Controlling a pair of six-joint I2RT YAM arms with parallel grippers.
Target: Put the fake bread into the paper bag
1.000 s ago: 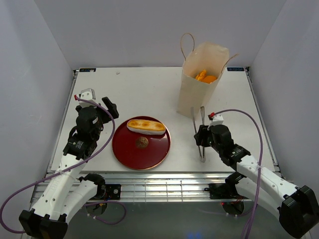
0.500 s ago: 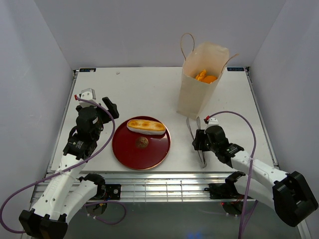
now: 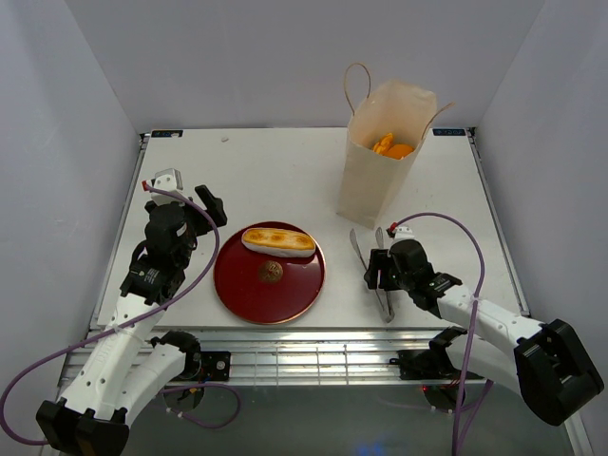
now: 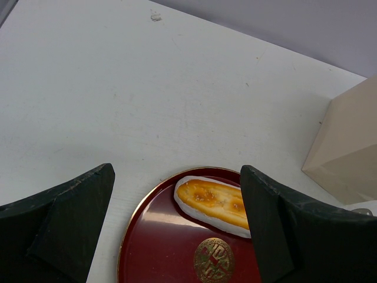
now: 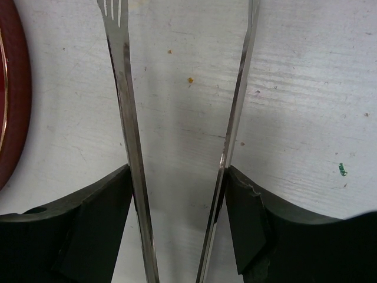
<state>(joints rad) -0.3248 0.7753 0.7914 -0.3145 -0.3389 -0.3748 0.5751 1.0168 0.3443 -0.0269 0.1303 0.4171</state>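
One fake bread [image 3: 277,240], a pale long roll with a golden top, lies on the far part of the dark red plate [image 3: 237,285]. It also shows in the left wrist view as the roll [image 4: 213,203] on the plate [image 4: 147,247]. Orange pastries [image 3: 391,147] sit inside the upright paper bag [image 3: 375,185], whose corner [image 4: 347,147] is in the left wrist view. My left gripper [image 3: 190,198] [image 4: 177,174] hangs open left of the plate, empty. My right gripper [image 3: 378,275] [image 5: 177,177] is low over the table, its pads against both arms of the metal tongs [image 3: 356,245] [image 5: 121,88].
The tongs' tips point toward the bag's base, just right of the plate rim [image 5: 12,106]. A gold emblem [image 3: 271,273] marks the plate's centre. White walls close in the table on three sides. The bag's loop handles [image 3: 356,81] stand above its mouth.
My right gripper has come down and back toward the near edge with the tongs. The tongs' arms have spread wider apart. The left arm, the roll and the bag have not moved.
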